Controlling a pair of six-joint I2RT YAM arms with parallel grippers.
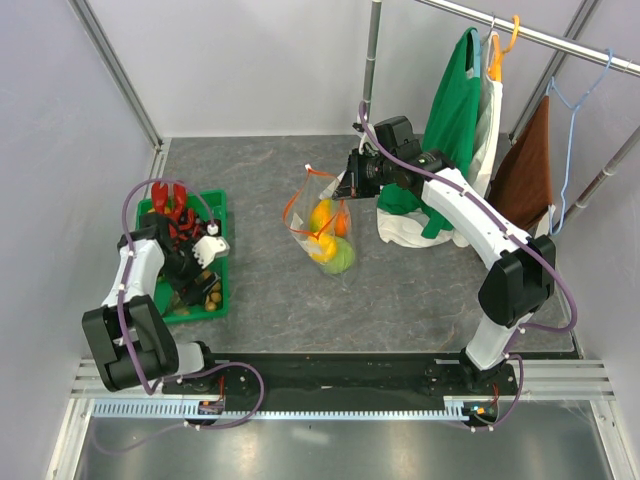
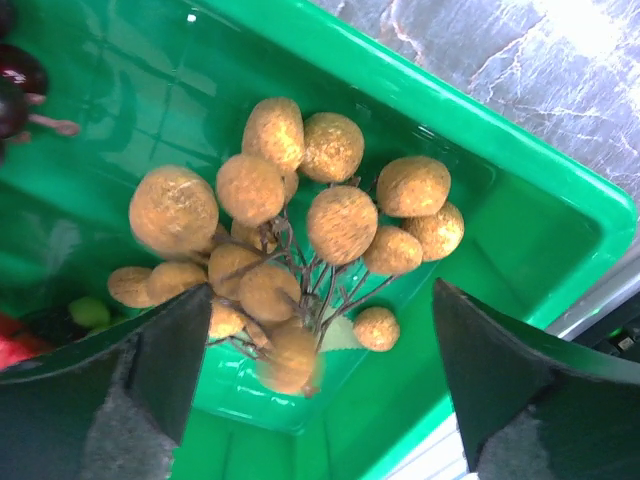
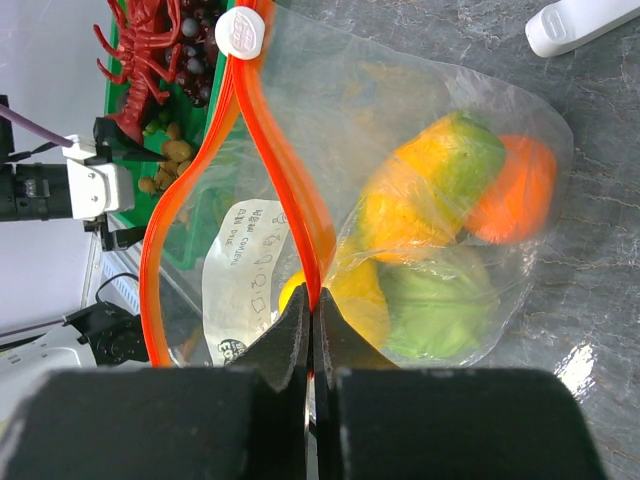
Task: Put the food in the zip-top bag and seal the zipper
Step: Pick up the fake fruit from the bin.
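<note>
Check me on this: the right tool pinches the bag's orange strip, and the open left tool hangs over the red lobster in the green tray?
Not the lobster. The left wrist view shows the open left tool above the cluster of tan-brown balls in the green tray. The rest holds.

lobster [image 3: 148, 45] cut off at top edge; bag label [image 3: 243, 285] print unreadable
</note>
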